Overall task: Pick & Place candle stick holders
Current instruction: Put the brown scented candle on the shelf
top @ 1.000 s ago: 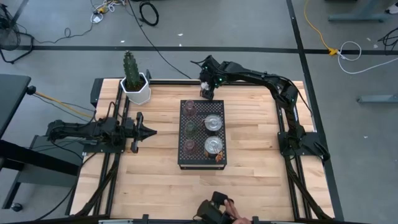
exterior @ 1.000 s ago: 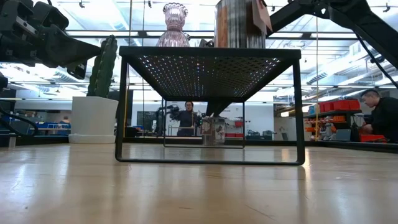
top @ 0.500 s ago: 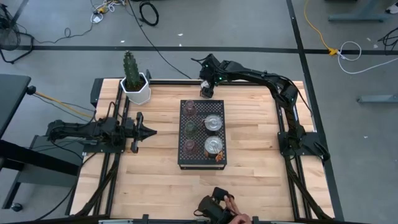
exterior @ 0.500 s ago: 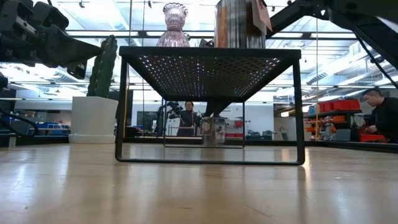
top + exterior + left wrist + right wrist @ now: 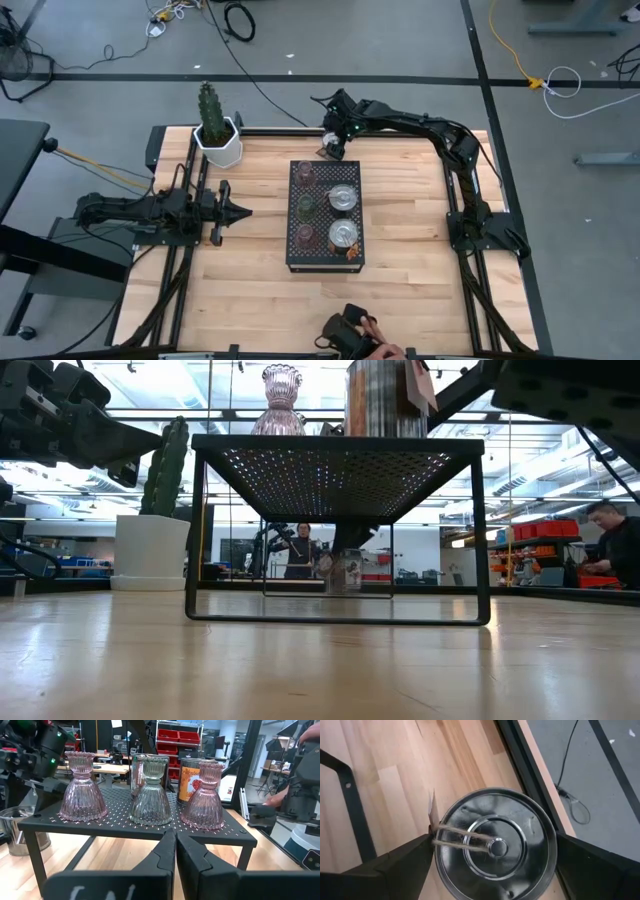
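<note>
A silvery candle stick holder (image 5: 495, 842) with a small tag on twine (image 5: 432, 812) stands on the table just beyond the far end of the black rack (image 5: 296, 262). My right gripper (image 5: 335, 148) hangs over it, pointing steeply down and open, one finger (image 5: 405, 865) on each side of its rim. On the rack stand two pink holders (image 5: 82, 787) (image 5: 202, 797), a green one (image 5: 150, 792) and two silvery ones (image 5: 342, 197) (image 5: 342, 234). My left gripper (image 5: 245, 211) waits shut and level at the left, pointing at the rack. My right gripper comes from above, its open fingers flanking the rim (image 5: 550, 845) of the silvery holder, which stands upright on the table. Whether the fingers touch the rim, I cannot tell.
A cactus in a white pot (image 5: 215, 135) stands at the far left corner. A person's hand (image 5: 372, 346) holds a device at the near edge. People show in the room behind in the low view. Bare wood lies right of the rack (image 5: 410, 220).
My right gripper has sunk a little toward the silvery holder behind the rack, its fingers staying open. The holder has stayed where it was.
</note>
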`<move>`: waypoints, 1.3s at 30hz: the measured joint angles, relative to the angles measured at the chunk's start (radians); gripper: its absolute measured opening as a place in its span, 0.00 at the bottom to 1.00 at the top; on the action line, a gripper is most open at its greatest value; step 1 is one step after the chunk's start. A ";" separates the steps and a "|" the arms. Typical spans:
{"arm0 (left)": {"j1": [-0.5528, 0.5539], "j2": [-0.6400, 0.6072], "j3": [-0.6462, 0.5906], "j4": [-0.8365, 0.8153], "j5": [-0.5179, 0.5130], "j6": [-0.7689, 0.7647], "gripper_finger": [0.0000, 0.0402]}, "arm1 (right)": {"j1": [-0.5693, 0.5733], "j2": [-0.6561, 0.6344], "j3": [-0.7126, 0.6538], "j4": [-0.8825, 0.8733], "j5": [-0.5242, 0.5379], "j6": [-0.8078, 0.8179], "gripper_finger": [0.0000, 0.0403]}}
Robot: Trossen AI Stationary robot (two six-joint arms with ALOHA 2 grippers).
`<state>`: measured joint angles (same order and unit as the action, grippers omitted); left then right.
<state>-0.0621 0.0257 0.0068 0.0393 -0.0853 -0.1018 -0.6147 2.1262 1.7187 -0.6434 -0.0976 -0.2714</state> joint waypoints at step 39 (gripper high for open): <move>0.000 0.000 0.000 0.000 0.000 0.000 0.05 | -0.005 0.000 -0.020 0.023 -0.068 0.000 0.93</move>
<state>-0.0621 0.0257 0.0067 0.0391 -0.0853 -0.1020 -0.6197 2.1265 1.6985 -0.6205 -0.1658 -0.2710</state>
